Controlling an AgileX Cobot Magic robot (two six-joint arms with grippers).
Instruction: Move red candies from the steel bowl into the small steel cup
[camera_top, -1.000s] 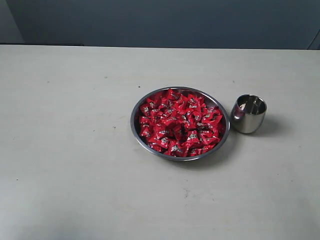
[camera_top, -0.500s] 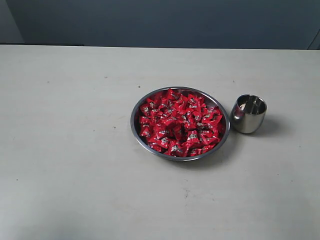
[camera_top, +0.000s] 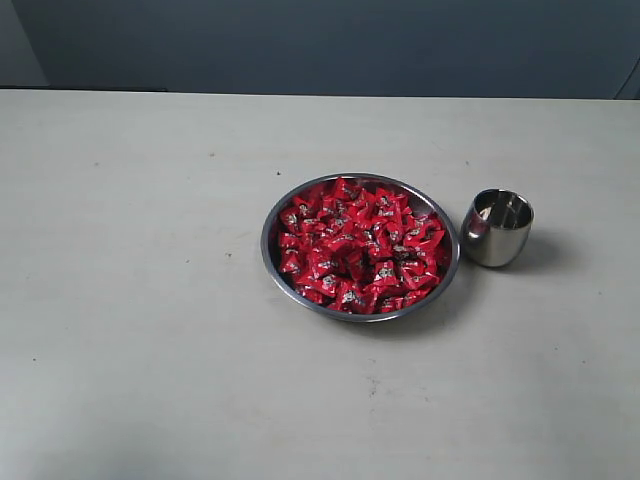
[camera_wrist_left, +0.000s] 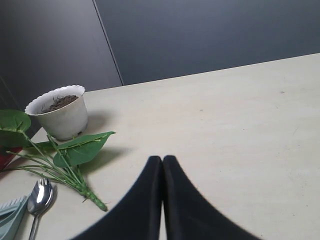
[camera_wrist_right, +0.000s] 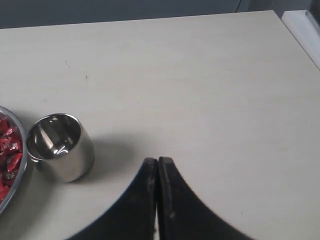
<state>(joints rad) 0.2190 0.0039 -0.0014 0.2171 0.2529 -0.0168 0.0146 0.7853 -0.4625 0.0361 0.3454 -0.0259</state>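
Two grippers: the left gripper (camera_wrist_left: 162, 159) and the right gripper (camera_wrist_right: 158, 161) are each keeping their fingertips pressed together, gripping nothing, clear of the table (camera_top: 150, 350).
Candies: the red candies (camera_top: 360, 248) are lying heaped in the steel bowl (camera_top: 265, 247), which is sitting beyond the cup from the right gripper.
Cup: the small steel cup (camera_wrist_right: 62, 147) is standing upright near the right gripper, off to its bowl side, seemingly holding no candy.
Left gripper's outlook: neither bowl nor cup is showing before it.
Change: only the right gripper is shifting; bowl, cup and candies are sitting exactly as a second ago.
Meaning: the task is apparently not yet starting; the nearer right gripper is likely needing to part its fingers first.
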